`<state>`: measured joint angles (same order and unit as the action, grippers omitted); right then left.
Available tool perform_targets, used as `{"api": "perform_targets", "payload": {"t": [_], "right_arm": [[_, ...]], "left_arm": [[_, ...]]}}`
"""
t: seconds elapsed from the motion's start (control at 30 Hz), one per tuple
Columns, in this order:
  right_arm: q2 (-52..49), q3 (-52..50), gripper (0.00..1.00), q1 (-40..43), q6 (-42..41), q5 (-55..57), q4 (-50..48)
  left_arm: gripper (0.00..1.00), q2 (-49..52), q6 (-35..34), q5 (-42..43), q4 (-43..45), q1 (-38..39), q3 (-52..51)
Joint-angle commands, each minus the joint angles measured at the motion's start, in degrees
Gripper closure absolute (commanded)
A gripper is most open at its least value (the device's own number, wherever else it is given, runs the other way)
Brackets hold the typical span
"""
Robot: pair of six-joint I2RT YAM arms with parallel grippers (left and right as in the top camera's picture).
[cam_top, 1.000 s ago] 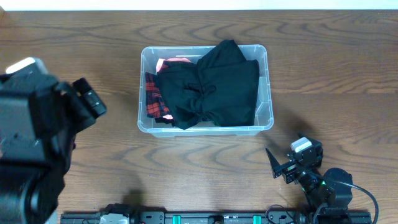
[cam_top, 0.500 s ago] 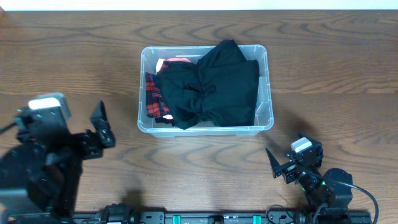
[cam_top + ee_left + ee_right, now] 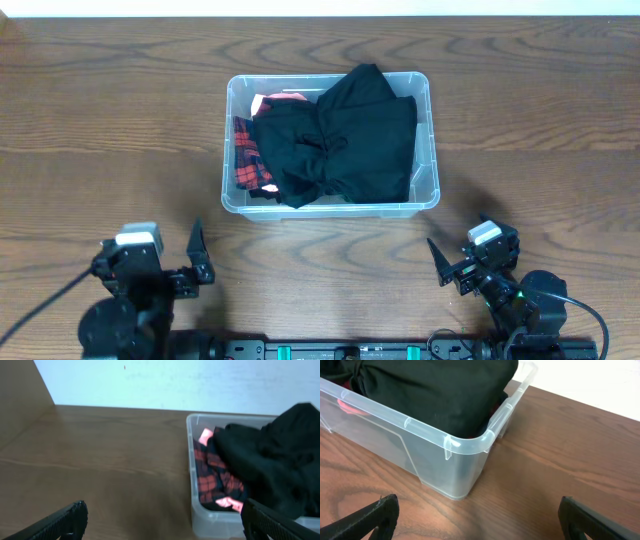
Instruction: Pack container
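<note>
overhead view: a large rectangular clear plastic container (image 3: 330,209) with a rounded rim sits mid-way across the dark wood-grain table (image 3: 520,90). a crumpled black fabric garment (image 3: 345,145) fills most of the container. a red-and-black plaid cloth (image 3: 245,160) lies along its left wall, with a pink scrap (image 3: 262,102) in its far left corner. the left gripper (image 3: 162,515) and right gripper (image 3: 477,505) sit in front of the container, off its two front corners, both with jaws wide and empty.
</note>
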<state>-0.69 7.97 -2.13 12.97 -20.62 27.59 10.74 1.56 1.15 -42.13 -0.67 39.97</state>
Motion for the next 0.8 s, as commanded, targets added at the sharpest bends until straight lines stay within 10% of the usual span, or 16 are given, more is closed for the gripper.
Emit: {"api": "perform_targets", "payload": {"t": [0.0, 0.77], "right_arm": [[0.37, -0.17, 0.01, -0.31, -0.72, -0.20, 0.07], [0.37, -0.17, 0.01, -0.31, -0.72, -0.20, 0.07]], "left_arm": [[0.02, -4.46, 0.74, 0.42, 0.50, -0.28, -4.59], [0.02, -10.62, 0.74, 2.54, 15.96, -0.11, -30.99]]}}
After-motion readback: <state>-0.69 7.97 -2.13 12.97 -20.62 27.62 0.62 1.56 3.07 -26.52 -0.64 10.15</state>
